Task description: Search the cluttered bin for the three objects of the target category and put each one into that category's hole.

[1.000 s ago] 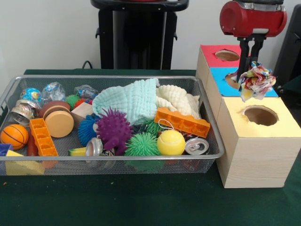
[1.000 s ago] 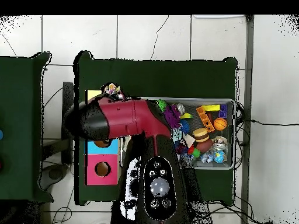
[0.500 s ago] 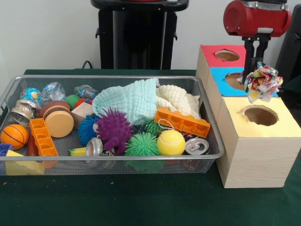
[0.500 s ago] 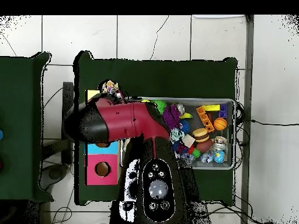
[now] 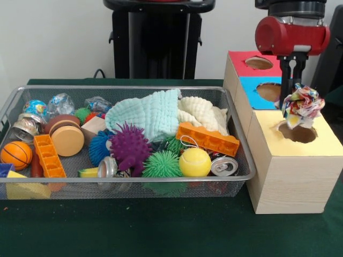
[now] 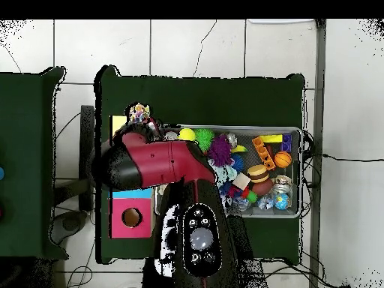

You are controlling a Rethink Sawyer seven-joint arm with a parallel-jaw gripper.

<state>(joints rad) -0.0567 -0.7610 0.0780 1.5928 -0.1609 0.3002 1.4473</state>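
Note:
My gripper [image 5: 292,99] hangs from the red arm and is shut on a crumpled multicoloured wrapper [image 5: 303,104]. The wrapper sits just above the round hole [image 5: 298,133] in the yellow box [image 5: 316,147], clear of its rim. In the overhead view the wrapper [image 6: 139,115] pokes out past the arm's red head over the yellow box [image 6: 117,123]; the gripper itself is hidden there. More crinkled wrappers [image 5: 60,103] lie at the wire bin's [image 5: 134,179] far left corner.
Blue box [image 5: 251,99] and red box [image 5: 241,63] with holes stand behind the yellow one. The bin holds a pale cloth [image 5: 150,112], orange bricks [image 5: 208,138], spiky balls [image 5: 130,145], a yellow ball [image 5: 194,161], cans [image 5: 224,166] and a small basketball [image 5: 16,154].
The arm has lowered the wrapper a little, and it hangs above the yellow box's hole. The bin is unchanged.

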